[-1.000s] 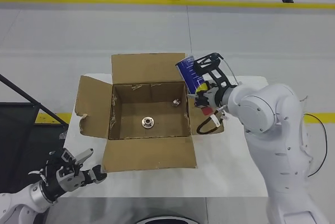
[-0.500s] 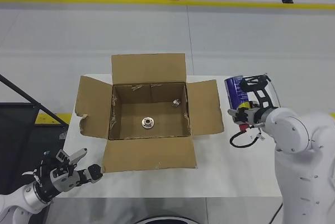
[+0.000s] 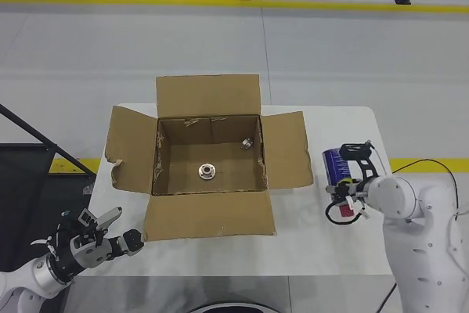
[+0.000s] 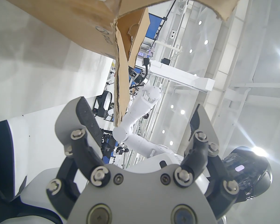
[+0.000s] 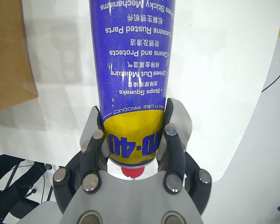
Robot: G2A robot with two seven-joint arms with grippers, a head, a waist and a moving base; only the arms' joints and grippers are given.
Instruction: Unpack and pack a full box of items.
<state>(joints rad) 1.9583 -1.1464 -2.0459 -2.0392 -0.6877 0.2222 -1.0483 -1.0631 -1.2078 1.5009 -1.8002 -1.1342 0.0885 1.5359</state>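
An open cardboard box (image 3: 209, 205) stands in the middle of the white table (image 3: 320, 242), flaps spread. Two small metal parts (image 3: 207, 169) (image 3: 247, 143) lie on its floor. My right gripper (image 3: 345, 178) is shut on a blue and yellow spray can (image 3: 336, 162) with a red cap, low over the table to the right of the box's right flap (image 3: 287, 149). In the right wrist view the can (image 5: 131, 54) sits between the fingers (image 5: 169, 113), its far end by the tabletop. My left gripper (image 3: 109, 228) stands open below the box's front left corner (image 4: 117, 54), over the table's front left corner, nothing between its fingers (image 4: 86, 115).
A dark frame or cart (image 3: 15, 196) stands on the floor left of the table. A black cable (image 3: 340, 215) loops under the right wrist. Bare tabletop lies right of the box and along its front.
My right arm carried the spray can from above the box's back right corner out to the right and down toward the table. The left gripper drew back slightly from the box.
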